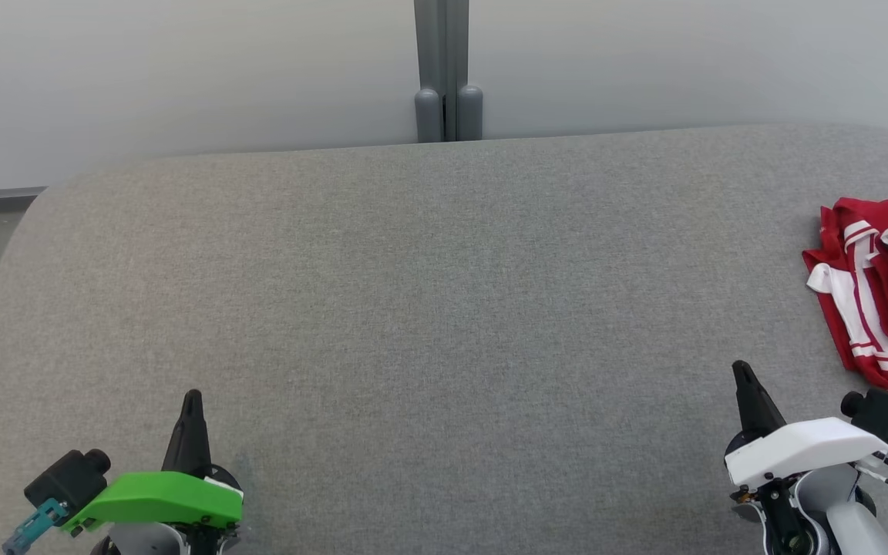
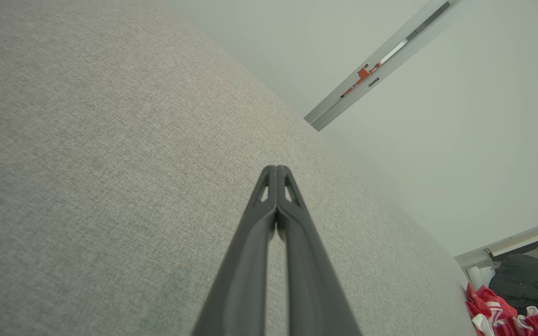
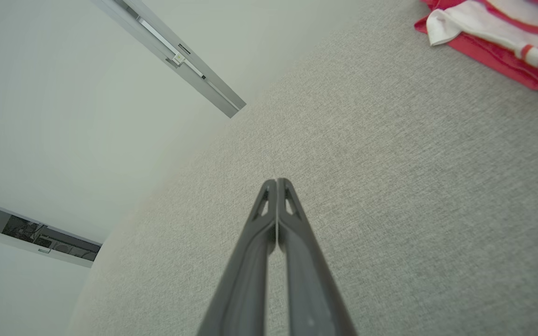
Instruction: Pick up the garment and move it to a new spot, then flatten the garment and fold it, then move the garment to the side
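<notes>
The garment (image 1: 879, 289) is red with white stripes and lies bunched at the right edge of the grey fabric table (image 1: 444, 308), partly cut off by the head view's border. It also shows at the top right of the right wrist view as the garment (image 3: 498, 32), and far off at the lower right of the left wrist view as the garment (image 2: 498, 317). My right gripper (image 1: 742, 370) is shut and empty, a short way in front and to the left of the garment. My left gripper (image 1: 193, 397) is shut and empty at the lower left, far from it.
A pale wall with a grey vertical post (image 1: 448, 69) stands behind the table's far edge. The table's corners are rounded. A dark bundle (image 2: 526, 280) sits beyond the table's right end in the left wrist view.
</notes>
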